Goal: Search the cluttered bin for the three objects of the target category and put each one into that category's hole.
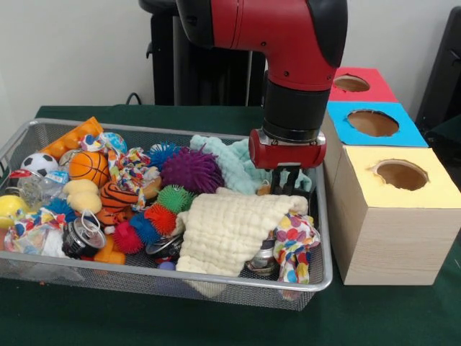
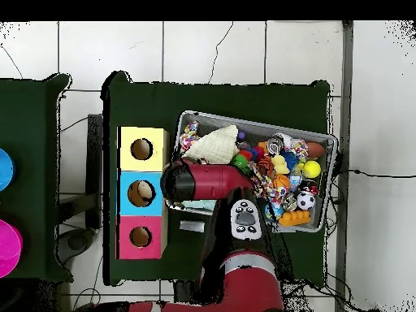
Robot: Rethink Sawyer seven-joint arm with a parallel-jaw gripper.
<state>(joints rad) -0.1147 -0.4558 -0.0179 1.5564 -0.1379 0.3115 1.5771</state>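
Note:
The silver wire-mesh bin [image 1: 216, 280] is full of toys; it also shows in the overhead view [image 2: 258, 123]. An orange black-striped tiger plush [image 1: 117, 196] lies left of centre, with a pale yellow plush [image 1: 83, 196] beside it. A tan plush [image 1: 152, 187] shows partly between a teal and a cream cloth. My gripper [image 1: 292, 182] hangs inside the bin's right end, low over a teal cloth [image 1: 225, 162]. The red-surrounded hole [image 1: 351, 83] is on the farthest box, also seen from overhead [image 2: 140, 236]. In the overhead view my arm [image 2: 203, 180] hides the gripper.
Blue-surrounded [image 1: 372, 122] and yellow-surrounded [image 1: 401, 174] holes sit on boxes right of the bin. A cream cloth [image 1: 230, 227], a purple spiky ball [image 1: 191, 169], an orange basketball [image 1: 88, 167] and a small soccer ball [image 1: 39, 163] crowd the bin.

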